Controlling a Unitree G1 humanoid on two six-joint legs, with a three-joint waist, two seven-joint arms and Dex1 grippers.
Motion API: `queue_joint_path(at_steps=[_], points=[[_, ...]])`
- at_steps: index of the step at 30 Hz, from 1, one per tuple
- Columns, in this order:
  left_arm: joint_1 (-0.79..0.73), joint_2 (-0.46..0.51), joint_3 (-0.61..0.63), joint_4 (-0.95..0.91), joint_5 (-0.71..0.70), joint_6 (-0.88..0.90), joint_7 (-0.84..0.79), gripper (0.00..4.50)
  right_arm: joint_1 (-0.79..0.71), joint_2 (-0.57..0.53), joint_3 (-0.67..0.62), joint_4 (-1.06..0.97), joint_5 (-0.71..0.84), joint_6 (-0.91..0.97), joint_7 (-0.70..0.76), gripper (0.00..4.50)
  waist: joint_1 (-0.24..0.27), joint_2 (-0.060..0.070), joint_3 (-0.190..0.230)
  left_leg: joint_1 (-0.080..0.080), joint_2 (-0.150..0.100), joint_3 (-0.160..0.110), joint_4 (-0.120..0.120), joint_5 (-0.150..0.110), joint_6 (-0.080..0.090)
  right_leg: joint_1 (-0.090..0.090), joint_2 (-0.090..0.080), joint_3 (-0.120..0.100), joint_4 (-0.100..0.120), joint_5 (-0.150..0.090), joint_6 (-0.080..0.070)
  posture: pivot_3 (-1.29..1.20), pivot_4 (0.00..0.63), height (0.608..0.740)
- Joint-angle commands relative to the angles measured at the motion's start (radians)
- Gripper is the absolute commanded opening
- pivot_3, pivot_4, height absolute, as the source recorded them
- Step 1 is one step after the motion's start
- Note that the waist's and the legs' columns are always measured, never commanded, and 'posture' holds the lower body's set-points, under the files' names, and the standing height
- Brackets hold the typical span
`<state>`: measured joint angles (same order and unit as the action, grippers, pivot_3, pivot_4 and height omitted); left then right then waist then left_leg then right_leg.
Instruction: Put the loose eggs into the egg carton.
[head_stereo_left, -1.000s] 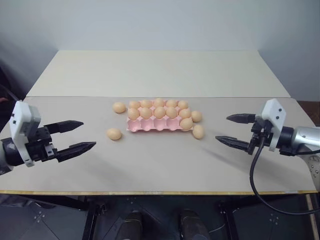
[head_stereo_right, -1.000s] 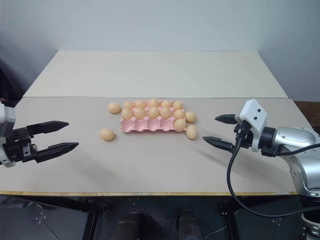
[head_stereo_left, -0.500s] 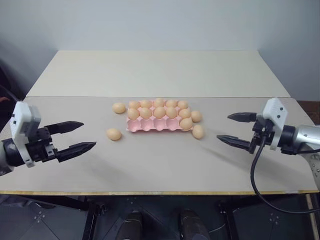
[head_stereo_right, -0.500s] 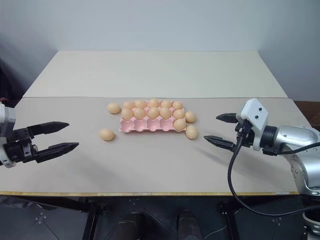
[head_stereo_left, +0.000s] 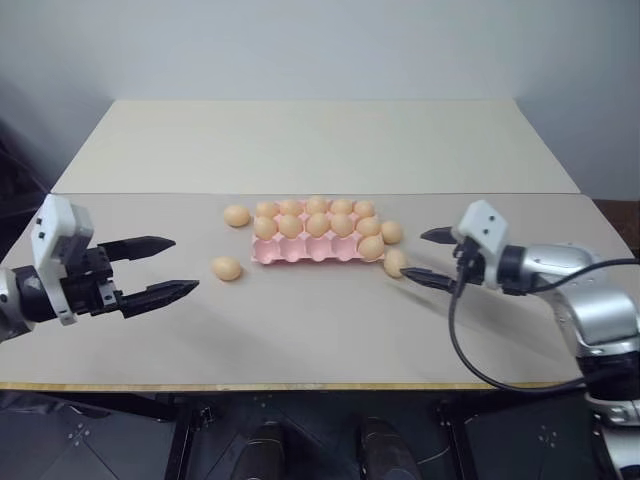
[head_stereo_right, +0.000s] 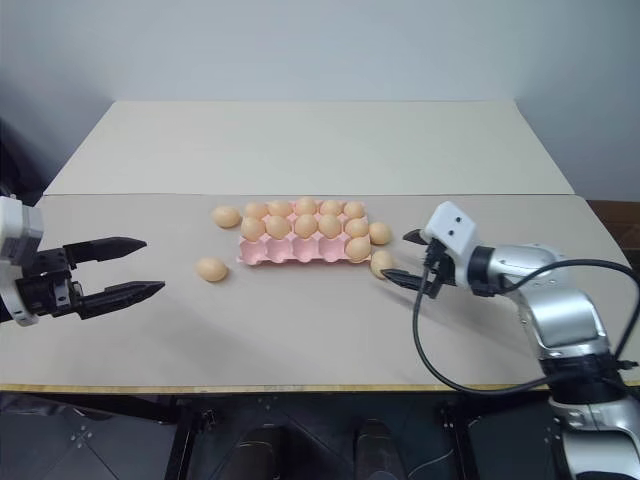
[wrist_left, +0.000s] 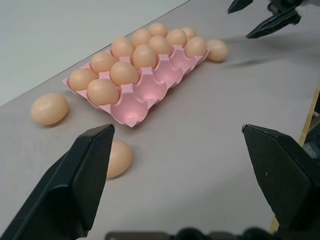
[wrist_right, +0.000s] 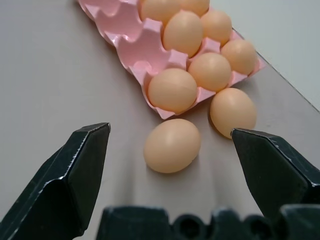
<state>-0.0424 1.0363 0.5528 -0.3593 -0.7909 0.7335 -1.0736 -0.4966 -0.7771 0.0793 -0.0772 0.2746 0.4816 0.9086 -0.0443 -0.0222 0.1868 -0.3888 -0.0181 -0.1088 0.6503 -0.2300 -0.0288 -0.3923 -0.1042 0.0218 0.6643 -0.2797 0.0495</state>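
Eggs are lying loose around the egg carton (head_stereo_left: 305, 248), which is sitting near the middle of the table (head_stereo_left: 300, 330), a little toward its far edge. Four are waiting outside it: one (head_stereo_left: 237, 215) just off the carton's far left corner, one (head_stereo_left: 227, 268) alone toward the table's left and near edges, one (head_stereo_left: 392, 232) against the carton's right side, and one (head_stereo_left: 396, 263) just off its near right corner. The two far rows of cups are looking full and one egg is filling the right end cup of the near row; the other near cups are standing empty.

What is changing is my right gripper (head_stereo_left: 428, 259): over the last second I am bringing it in from the right side of the table toward the carton's near right corner, so its wide-spread fingers are now pointing straight at that corner egg, which in my right wrist view (wrist_right: 172, 145) is sitting between them but not yet touched. I am judging this as the approach for the next pick, with a close-and-lift due next.

My left gripper (head_stereo_left: 160, 268) is staying put over the left side of the table, fingers spread wide and empty, well apart from the lone left egg.
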Motion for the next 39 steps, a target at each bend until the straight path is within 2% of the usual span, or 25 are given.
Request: queue_joint_path(at_steps=[1, 8, 11, 15, 17, 22, 24, 32, 37, 39], points=[[-0.015, 0.011, 0.003, -0.005, 0.002, -0.016, -0.002, 4.45, -0.062, 0.031, 0.042, 0.051, -0.081, -0.014, -0.051, 4.5, 0.0, 0.0, 0.0, 0.0, 0.0, 0.0, 0.0, 0.0, 0.0, 0.0, 0.0, 0.0, 0.0, 0.0, 0.0, 0.0, 0.15, 0.74], [-0.005, 0.007, 0.015, -0.01, 0.001, -0.017, -0.005, 4.45, -0.118, 0.137, 0.109, 0.168, -0.192, 0.004, -0.148, 4.5, -0.002, 0.0, 0.0, 0.0, 0.0, 0.0, 0.0, 0.0, 0.0, -0.001, 0.0, 0.001, 0.0, 0.0, 0.0, 0.0, 0.15, 0.74], [-0.008, 0.01, 0.018, -0.011, -0.003, -0.012, -0.005, 4.5, -0.111, 0.162, 0.094, 0.156, -0.186, 0.016, -0.151, 3.94, 0.0, 0.0, 0.0, 0.0, 0.0, 0.0, -0.001, 0.0, -0.001, -0.002, 0.0, 0.001, 0.001, 0.0, 0.0, 0.0, 0.15, 0.74], [-0.006, 0.01, 0.016, -0.007, 0.003, -0.019, -0.008, 4.5, -0.066, 0.13, 0.049, 0.074, -0.154, 0.07, -0.133, 2.6, 0.0, 0.0, 0.0, -0.001, 0.0, 0.0, -0.001, 0.0, -0.001, -0.002, 0.0, 0.001, 0.001, 0.0, 0.0, 0.0, 0.15, 0.74], [-0.005, 0.008, 0.013, -0.005, 0.006, -0.023, -0.008, 4.5, -0.046, 0.108, 0.025, 0.032, -0.144, 0.102, -0.132, 2.19, 0.002, 0.0, 0.0, 0.0, 0.0, 0.0, -0.001, 0.0, -0.001, -0.002, 0.0, 0.001, 0.001, 0.0, 0.0, 0.0, 0.15, 0.74], [0.001, -0.004, 0.01, -0.012, 0.005, -0.027, -0.002, 4.5, -0.023, 0.049, -0.05, -0.105, -0.103, 0.187, -0.124, 2.19, 0.001, 0.0, 0.0, 0.0, 0.0, 0.0, -0.001, 0.0, -0.001, -0.002, 0.0, 0.001, 0.001, 0.0, 0.0, 0.0, 0.15, 0.74], [0.001, -0.009, 0.007, -0.015, 0.003, -0.026, 0.003, 4.5, -0.065, 0.057, -0.048, -0.132, -0.088, 0.205, -0.121, 2.19, -0.005, 0.0, 0.0, 0.0, 0.0, 0.001, -0.001, 0.0, -0.001, -0.002, 0.0, 0.002, 0.001, 0.0, 0.0, 0.0, 0.15, 0.74], [-0.026, -0.026, -0.018, -0.023, -0.005, -0.024, 0.022, 4.5, -0.252, 0.227, 0.107, -0.004, -0.13, 0.158, -0.143, 2.19, -0.015, 0.0, 0.0, 0.001, 0.002, 0.001, -0.003, 0.0, -0.001, -0.003, 0.003, 0.003, 0.001, 0.001, -0.001, 0.0, 0.15, 0.74], [-0.032, -0.026, -0.017, -0.028, -0.011, -0.018, 0.026, 4.5, -0.302, 0.322, 0.168, 0.115, -0.187, 0.116, -0.189, 2.19, -0.011, 0.0, 0.0, -0.002, 0.001, 0.001, -0.004, 0.002, -0.004, -0.008, 0.002, 0.004, 0.002, 0.001, -0.001, 0.0, 0.15, 0.74], [-0.031, -0.023, -0.018, -0.028, -0.008, -0.019, 0.023, 4.5, -0.31, 0.34, 0.179, 0.143, -0.21, 0.1, -0.205, 2.83, -0.008, 0.0, 0.0, -0.005, 0.001, 0.001, -0.004, 0.003, -0.005, -0.011, 0.002, 0.004, 0.004, 0.001, -0.001, 0.0, 0.15, 0.74]])
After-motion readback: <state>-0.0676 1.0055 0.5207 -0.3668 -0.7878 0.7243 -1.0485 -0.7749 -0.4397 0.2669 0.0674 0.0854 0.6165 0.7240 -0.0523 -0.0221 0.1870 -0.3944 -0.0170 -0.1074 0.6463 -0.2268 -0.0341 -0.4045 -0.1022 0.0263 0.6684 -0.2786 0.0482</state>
